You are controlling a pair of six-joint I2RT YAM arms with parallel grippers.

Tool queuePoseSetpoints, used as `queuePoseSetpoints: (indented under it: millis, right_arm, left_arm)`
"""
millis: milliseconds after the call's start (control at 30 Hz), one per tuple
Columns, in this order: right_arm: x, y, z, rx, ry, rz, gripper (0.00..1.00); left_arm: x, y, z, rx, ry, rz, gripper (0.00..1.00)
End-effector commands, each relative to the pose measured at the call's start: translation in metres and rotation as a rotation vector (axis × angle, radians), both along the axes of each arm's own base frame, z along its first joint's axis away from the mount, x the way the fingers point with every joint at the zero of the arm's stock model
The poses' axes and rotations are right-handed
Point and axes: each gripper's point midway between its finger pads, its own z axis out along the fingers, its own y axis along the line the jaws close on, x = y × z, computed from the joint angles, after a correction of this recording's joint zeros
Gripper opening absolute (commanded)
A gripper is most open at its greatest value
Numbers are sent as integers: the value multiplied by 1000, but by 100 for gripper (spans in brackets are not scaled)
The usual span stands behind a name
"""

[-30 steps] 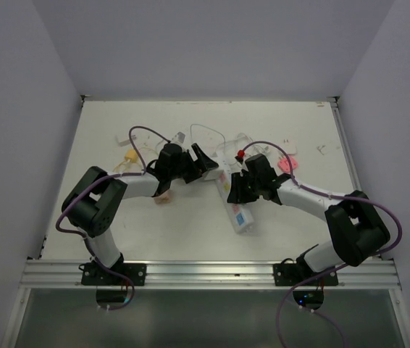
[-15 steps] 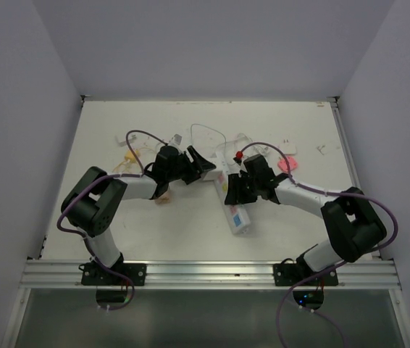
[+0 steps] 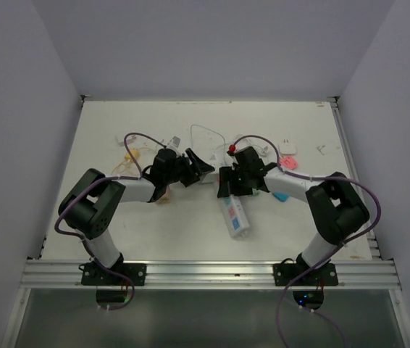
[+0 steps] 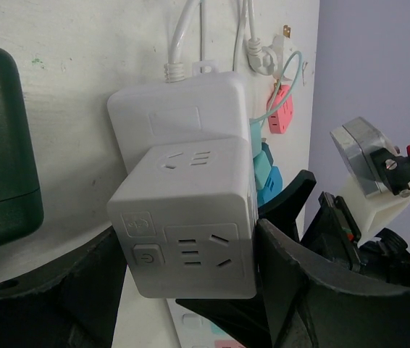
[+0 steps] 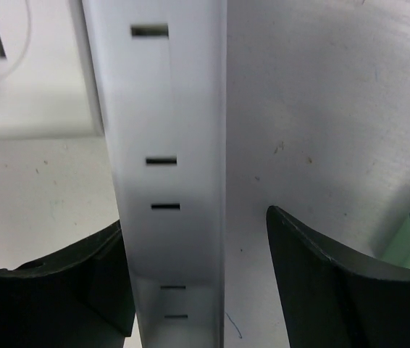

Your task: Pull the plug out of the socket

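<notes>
Left gripper [image 4: 190, 250]: fingers closed against both flanks of the white cube adapter [image 4: 190, 210], which backs onto a second white block with a cord. Right gripper [image 5: 194, 217]: fingers apart, straddling the socket [image 3: 235, 215] near its far end; in the wrist view the finger on the left touches the strip's side, while the other stands off it. Change over the last second: right arm drawn in toward the middle, its gripper shifted left, socket shifted slightly left with it; left arm near enough unmoved. Socket lies flat on the worktop [image 3: 169, 225], long body running from the right gripper toward the near edge, far end just beside the cube adapter
</notes>
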Motion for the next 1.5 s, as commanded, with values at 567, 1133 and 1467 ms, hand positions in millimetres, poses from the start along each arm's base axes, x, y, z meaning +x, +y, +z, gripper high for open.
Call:
queuePoseSetpoints:
  millis: [567, 1133, 1467]
  right_arm:
    - [40, 13, 12, 0, -71, -86, 28]
    - [21, -59, -38, -249, 22, -206, 0]
    - [19, -85, -46, -341, 45, -259, 0]
  left_arm:
    - [-9, -7, 15, -12, -38, -27, 29]
    - [-9, 5, 36, -28, -57, -2, 1]
    - [-16, 13, 60, -72, -81, 19, 0]
